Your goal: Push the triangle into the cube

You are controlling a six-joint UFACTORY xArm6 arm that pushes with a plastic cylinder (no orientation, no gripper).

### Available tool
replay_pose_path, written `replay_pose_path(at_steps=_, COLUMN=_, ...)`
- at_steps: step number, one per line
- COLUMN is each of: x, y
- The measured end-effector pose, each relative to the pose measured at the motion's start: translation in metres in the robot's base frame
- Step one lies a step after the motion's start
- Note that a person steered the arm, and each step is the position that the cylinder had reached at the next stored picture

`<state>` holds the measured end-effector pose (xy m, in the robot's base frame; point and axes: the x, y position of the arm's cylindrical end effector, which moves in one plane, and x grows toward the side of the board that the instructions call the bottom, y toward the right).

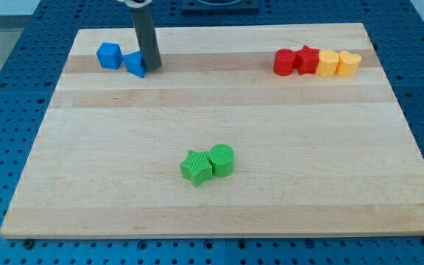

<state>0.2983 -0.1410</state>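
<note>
A blue triangle (135, 64) lies near the view's top left of the wooden board (219, 206). A blue cube (110, 55) sits just to its left, a small gap apart. My tip (152, 67) is down on the board, touching the triangle's right side. The dark rod rises from there to the view's top edge.
A green star (196, 167) and a green cylinder (221, 160) touch each other at the lower middle. At the top right stands a row: red cylinder (284, 61), red star (308, 59), yellow block (329, 62), yellow heart-like block (350, 64).
</note>
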Motion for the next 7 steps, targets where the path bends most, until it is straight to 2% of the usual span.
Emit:
replay_pose_path(at_steps=1, x=-0.016, y=-0.013)
replay_pose_path(at_steps=2, x=-0.015, y=0.001)
replay_pose_path(at_steps=4, x=0.017, y=0.066)
replay_pose_path(at_steps=5, x=0.058, y=0.097)
replay_pose_path(at_steps=6, x=0.102, y=0.183)
replay_pose_path(at_steps=7, x=0.108, y=0.232)
